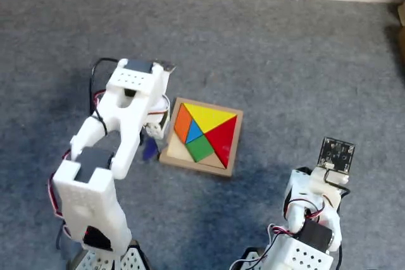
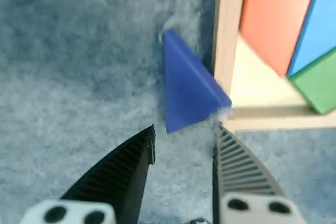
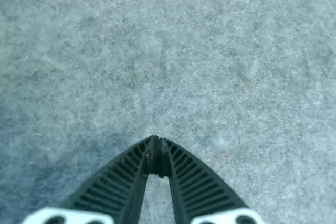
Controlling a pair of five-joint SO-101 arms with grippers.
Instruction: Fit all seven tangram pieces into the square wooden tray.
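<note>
Here, square wooden tray at centre of the high view, coloured pieces inside, blue triangle outside against its left wall, left gripper spread apart just short of the triangle, right gripper pinched together at lower right.

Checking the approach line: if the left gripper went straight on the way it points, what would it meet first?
Most likely the blue triangle, on the carpet against the wooden tray, at its outer wall, just ahead of the open left gripper, though depth is unclear.
</note>
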